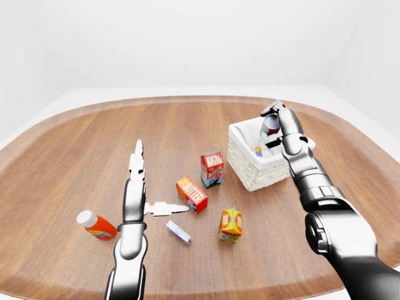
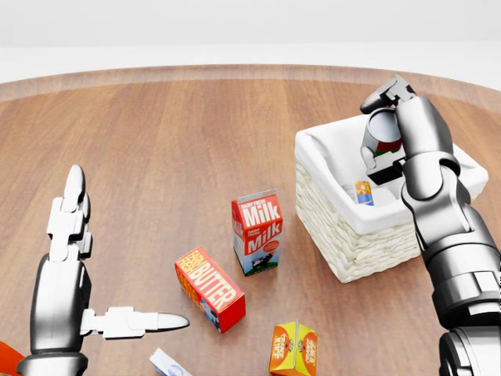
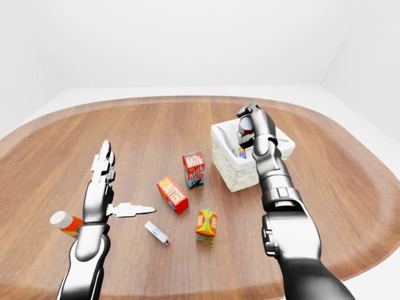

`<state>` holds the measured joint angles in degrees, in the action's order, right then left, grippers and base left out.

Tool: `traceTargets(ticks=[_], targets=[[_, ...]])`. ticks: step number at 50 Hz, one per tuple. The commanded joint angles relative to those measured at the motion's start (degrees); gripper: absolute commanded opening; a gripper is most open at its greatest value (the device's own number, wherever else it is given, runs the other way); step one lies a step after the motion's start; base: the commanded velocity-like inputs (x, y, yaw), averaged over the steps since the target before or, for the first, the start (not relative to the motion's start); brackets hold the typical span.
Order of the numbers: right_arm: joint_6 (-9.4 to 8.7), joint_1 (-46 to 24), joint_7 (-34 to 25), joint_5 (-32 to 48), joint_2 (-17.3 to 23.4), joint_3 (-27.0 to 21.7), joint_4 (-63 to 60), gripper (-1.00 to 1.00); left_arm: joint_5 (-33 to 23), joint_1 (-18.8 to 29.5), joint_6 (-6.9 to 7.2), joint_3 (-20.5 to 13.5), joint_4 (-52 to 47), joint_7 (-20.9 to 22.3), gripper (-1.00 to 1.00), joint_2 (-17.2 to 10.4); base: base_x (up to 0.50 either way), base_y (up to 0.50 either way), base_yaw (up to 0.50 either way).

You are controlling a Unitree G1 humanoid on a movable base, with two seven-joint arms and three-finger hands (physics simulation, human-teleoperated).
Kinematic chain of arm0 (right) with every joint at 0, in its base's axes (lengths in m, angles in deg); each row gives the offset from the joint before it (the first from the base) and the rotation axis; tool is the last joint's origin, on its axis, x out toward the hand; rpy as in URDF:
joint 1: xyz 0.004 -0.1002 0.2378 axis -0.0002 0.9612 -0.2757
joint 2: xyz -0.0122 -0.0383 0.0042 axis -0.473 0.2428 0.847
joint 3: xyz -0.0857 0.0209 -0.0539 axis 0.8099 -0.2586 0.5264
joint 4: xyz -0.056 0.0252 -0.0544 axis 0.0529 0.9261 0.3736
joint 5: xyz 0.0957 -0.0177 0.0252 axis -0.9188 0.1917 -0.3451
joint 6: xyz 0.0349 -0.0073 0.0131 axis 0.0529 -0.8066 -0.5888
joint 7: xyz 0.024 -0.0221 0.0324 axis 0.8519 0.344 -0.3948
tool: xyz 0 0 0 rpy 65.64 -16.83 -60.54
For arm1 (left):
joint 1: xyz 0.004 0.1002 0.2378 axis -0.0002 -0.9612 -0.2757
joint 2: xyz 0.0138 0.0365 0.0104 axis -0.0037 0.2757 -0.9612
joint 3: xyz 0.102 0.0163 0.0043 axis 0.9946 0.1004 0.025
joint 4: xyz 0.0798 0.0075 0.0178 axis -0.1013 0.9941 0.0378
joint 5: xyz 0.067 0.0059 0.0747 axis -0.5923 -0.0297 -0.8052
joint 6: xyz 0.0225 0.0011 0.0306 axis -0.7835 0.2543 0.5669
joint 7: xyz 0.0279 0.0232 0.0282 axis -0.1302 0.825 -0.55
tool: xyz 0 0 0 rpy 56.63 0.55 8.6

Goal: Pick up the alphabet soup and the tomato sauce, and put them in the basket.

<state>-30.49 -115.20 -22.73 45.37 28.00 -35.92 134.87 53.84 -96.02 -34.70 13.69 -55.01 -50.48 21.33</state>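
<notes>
The right hand (image 2: pixel 389 125) hangs over the white-lined wicker basket (image 2: pixel 352 235), its 3 fingers closed round a grey metal can with a red and green label (image 2: pixel 383 135). The can is tilted, its round end turned toward the camera, and it sits above the basket's open top, over the far middle part of the lining. Which of the 2 task cans this is, the label does not let me tell. Low inside the basket lies a second small can with a blue and orange label (image 2: pixel 361 192), against the near wall.

The left hand (image 2: pixel 78 258) is held over the rectangular wooden table (image 2: pixel 172 141), well to the left of the basket, fingers spread wide and straight, gripping nothing.

On the table to the left of the basket stands a red and white milk carton (image 2: pixel 257 232). Nearer lies a red and orange butter box (image 2: pixel 209 288), then an orange and yellow juice carton (image 2: pixel 293 348), a small white and blue box (image 1: pixel 179 232), and at far left an orange bottle with a white cap (image 1: pixel 96 225) on its side.
</notes>
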Motion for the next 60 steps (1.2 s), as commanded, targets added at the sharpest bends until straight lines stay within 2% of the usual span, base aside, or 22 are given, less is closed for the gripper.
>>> traceTargets(ticks=[1, 10, 29, 43, 60], targets=[[0.0, -3.8, 4.6, -0.7, -0.2, 0.6, 6.1, -1.0, -0.3, 0.1, 0.0, -0.1, -0.3, 0.2, 1.0, -0.2, 0.0, 0.0, 0.0], [0.0, -7.4, 6.7, 0.5, -1.2, 1.2, 11.4, -1.0, -0.5, -0.1, 0.0, 0.0, -0.2, 0.3, 1.0, -0.2, 0.0, 0.0, 0.0], [0.0, -10.1, 9.4, 2.9, -3.3, 2.0, 16.2, -1.0, -0.5, -0.1, 0.0, 0.0, -0.3, 0.3, 1.0, -0.2, 0.0, 0.0, 0.0], [0.0, -10.5, 11.2, 6.7, -3.9, 1.9, 17.9, -1.0, -0.3, 0.1, 0.0, -0.1, -0.4, 0.3, 1.0, -0.1, 0.0, 0.0, 0.0], [0.0, -9.0, 12.3, 7.0, -4.0, 1.0, 18.7, -1.0, -0.4, -0.1, 0.0, 0.0, -0.7, 0.5, 1.0, -0.2, 0.0, 0.0, 0.0]])
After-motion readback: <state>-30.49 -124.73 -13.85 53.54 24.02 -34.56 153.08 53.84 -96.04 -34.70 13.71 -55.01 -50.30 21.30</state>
